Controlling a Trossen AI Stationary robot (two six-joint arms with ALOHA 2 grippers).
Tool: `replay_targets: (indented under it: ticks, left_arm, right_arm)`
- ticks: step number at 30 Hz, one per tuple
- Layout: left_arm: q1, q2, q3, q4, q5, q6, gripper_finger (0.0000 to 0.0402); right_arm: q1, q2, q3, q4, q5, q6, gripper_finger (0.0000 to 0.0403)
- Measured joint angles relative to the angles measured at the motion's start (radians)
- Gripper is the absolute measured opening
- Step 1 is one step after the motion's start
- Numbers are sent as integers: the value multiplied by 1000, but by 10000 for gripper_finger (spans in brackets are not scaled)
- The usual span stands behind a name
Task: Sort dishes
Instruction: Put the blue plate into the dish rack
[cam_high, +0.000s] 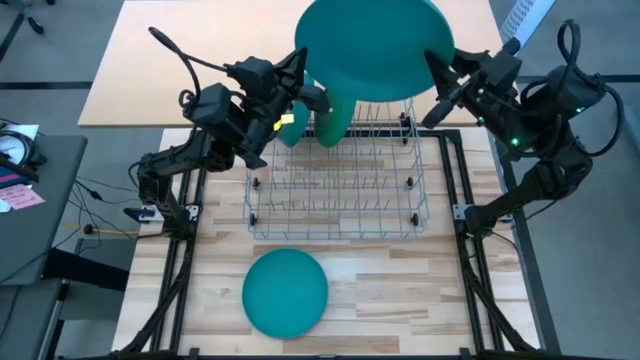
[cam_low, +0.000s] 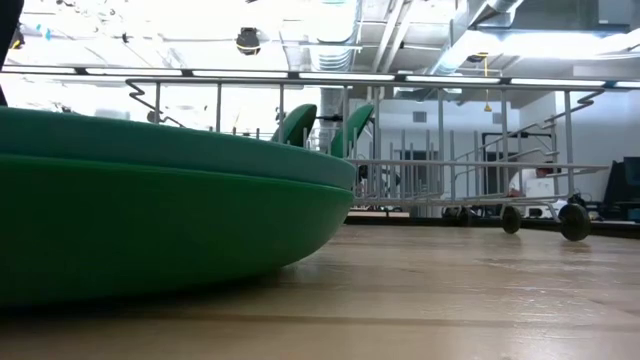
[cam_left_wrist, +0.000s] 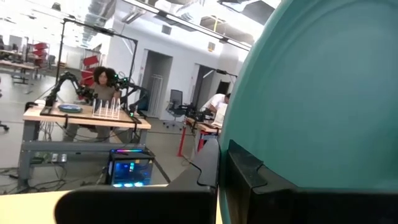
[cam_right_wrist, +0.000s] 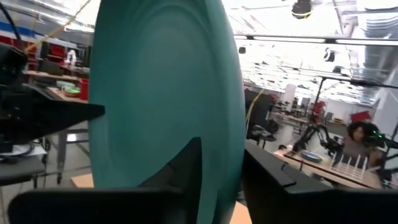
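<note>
A large teal plate (cam_high: 372, 45) is held high over the far end of the wire rack (cam_high: 335, 185), between my two grippers. My left gripper (cam_high: 318, 97) is shut on its left rim and my right gripper (cam_high: 437, 88) is part open around its right rim. Two green plates (cam_high: 330, 120) stand on edge between the rack's wires at its far left, also seen in the low view (cam_low: 300, 125). Another teal plate (cam_high: 285, 292) lies flat on the table near the front edge, and fills the low view's left (cam_low: 150, 220). My left gripper (cam_left_wrist: 222, 163) pinches the plate's left rim (cam_left_wrist: 249, 134) between its two fingers, coming about level from the table's left. The plate is lifted clear of the rack. My right gripper (cam_right_wrist: 221, 171) has the plate's right rim (cam_right_wrist: 227, 134) between its two fingers, one finger (cam_right_wrist: 183, 165) on the plate's face and one (cam_right_wrist: 270, 177) behind. It comes about level from the table's right.
The rack's near rows are free of plates. Bare wooden table (cam_high: 400, 290) lies between the rack and the front edge, to the right of the flat plate. Dark frame rails (cam_high: 470, 270) run along both sides of the table.
</note>
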Motion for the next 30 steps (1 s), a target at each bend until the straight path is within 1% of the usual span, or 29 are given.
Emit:
replay_targets:
  ticks: [5,9,12,18,22,26,30]
  left_arm:
    - [0,0,0,30,0,37,0]
    - [1,0,0,30,1,41,0]
    - [1,0,0,28,0,49,0]
    - [1,0,0,30,-14,73,0]
    - [5,0,0,30,-14,77,0]
    - [14,0,0,30,-16,77,0]
    - [22,0,0,36,-17,77,0]
  right_arm:
    - [0,0,0,-1,60,-1,139]
    - [0,0,0,-6,67,-1,147]
    - [0,0,0,-6,67,-1,137]
    - [0,0,0,-10,97,0,99]
    - [0,0,0,-17,100,1,85]
    - [0,0,0,-23,101,3,83]
    - [9,0,0,-34,118,2,94]
